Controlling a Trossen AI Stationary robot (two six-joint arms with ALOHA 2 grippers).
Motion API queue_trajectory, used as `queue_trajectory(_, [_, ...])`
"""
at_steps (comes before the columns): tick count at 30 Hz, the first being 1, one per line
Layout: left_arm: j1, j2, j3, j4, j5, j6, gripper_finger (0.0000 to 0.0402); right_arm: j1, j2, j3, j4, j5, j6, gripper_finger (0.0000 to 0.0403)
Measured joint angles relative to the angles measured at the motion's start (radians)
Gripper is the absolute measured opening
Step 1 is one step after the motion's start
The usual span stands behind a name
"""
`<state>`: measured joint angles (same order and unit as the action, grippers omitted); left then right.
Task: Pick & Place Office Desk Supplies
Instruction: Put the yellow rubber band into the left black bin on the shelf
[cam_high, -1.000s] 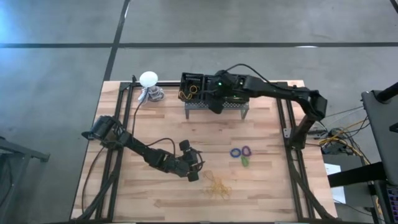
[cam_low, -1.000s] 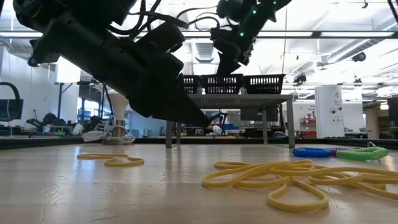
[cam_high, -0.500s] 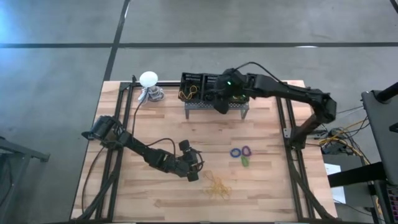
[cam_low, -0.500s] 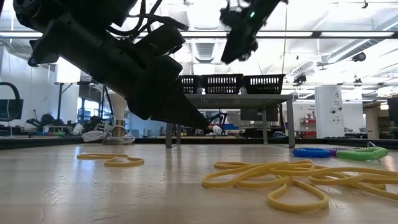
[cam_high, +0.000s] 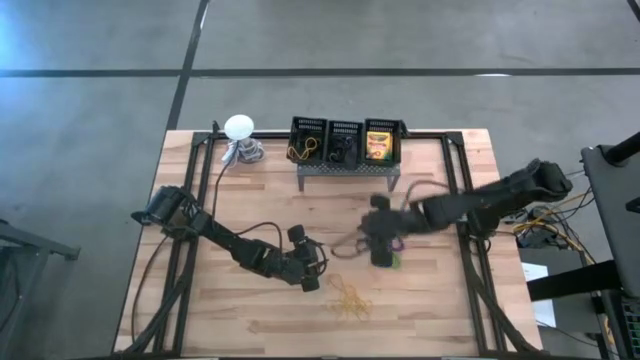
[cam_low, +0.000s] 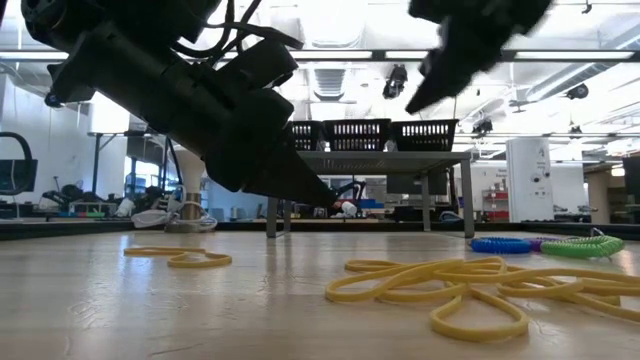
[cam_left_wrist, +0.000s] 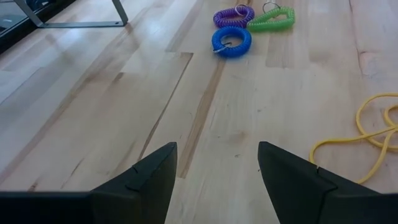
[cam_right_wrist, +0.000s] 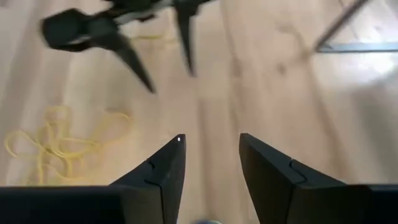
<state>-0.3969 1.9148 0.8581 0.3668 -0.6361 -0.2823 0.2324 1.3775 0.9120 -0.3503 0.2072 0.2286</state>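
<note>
**Both grippers spread and empty over the supplies**

From overhead I see my right gripper (cam_high: 381, 258) hanging over the coiled rings, of which only the purple and green rings peek out just beside it. The rubber bands (cam_high: 351, 298) lie near it, toward the table's front edge. My left gripper (cam_high: 316, 270) sits close by, the bands just beyond its tips. Well behind both, the grey stand (cam_high: 346, 170) carries three baskets; the crayon box (cam_high: 378, 143) lies in the one nearest the right arm's base, and a yellow band shows in the basket at the other end.

At table height, the left arm fills the upper part of the picture and the right gripper (cam_low: 470, 45) hangs high above the wood. The rubber bands (cam_low: 470, 285) sprawl in front; a blue ring (cam_low: 500, 244) and the green ring (cam_low: 580, 246) rest beyond.

Past my left fingers (cam_left_wrist: 144, 177), spread with nothing between them, I see blue ring (cam_left_wrist: 231, 40), purple ring (cam_left_wrist: 233, 15) and green ring (cam_left_wrist: 272, 18) ahead, clustered together.

My right fingers (cam_right_wrist: 163, 169) are parted and empty, rubber bands (cam_right_wrist: 46, 146) off to one side, the left gripper (cam_right_wrist: 158, 53) ahead.
</note>
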Motion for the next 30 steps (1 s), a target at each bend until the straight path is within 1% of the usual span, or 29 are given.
queue_trajectory(3, [0.000, 0.000, 0.000, 0.000, 0.000, -0.006, 0.0227, 0.092, 0.004, -0.145, 0.239, 0.062, 0.027, 0.0139])
queue_trajectory(6, [0.000, 0.000, 0.000, 0.002, -0.001, -0.007, 0.0227, 0.155, 0.033, -0.264, 0.483, 0.079, 0.027, 0.0135])
queue_trajectory(10, [0.000, 0.000, 0.000, 0.011, -0.059, -0.007, 0.0227, 0.204, 0.113, -0.380, 0.817, 0.082, 0.025, 0.0132])
queue_trajectory(13, [-0.002, 0.000, 0.000, 0.021, -0.096, -0.007, 0.0227, 0.232, 0.198, -0.425, 0.971, 0.084, 0.026, 0.0134])
queue_trajectory(16, [-0.003, 0.000, 0.000, 0.045, -0.098, -0.006, 0.0227, 0.250, 0.272, -0.430, 1.059, 0.084, 0.027, 0.0132])
queue_trajectory(20, [-0.013, -0.003, 0.000, 0.052, -0.097, -0.006, 0.0227, 0.262, 0.353, -0.396, 1.091, 0.085, 0.031, 0.0126])
queue_trajectory(22, [-0.016, -0.016, 0.001, 0.024, -0.061, -0.013, 0.0227, 0.265, 0.393, -0.371, 1.091, 0.087, 0.026, 0.0123])
queue_trajectory(25, [-0.016, -0.057, 0.012, -0.110, 0.078, -0.101, 0.0227, 0.265, 0.451, -0.337, 1.086, 0.090, 0.018, 0.0120])
queue_trajectory(28, [-0.022, -0.119, 0.043, -0.315, 0.189, -0.205, 0.0227, 0.265, 0.496, -0.302, 1.088, 0.090, 0.008, 0.0118])
queue_trajectory(30, [-0.044, -0.159, 0.059, -0.460, 0.241, -0.250, 0.0225, 0.265, 0.515, -0.281, 1.080, 0.086, -0.001, 0.0118])
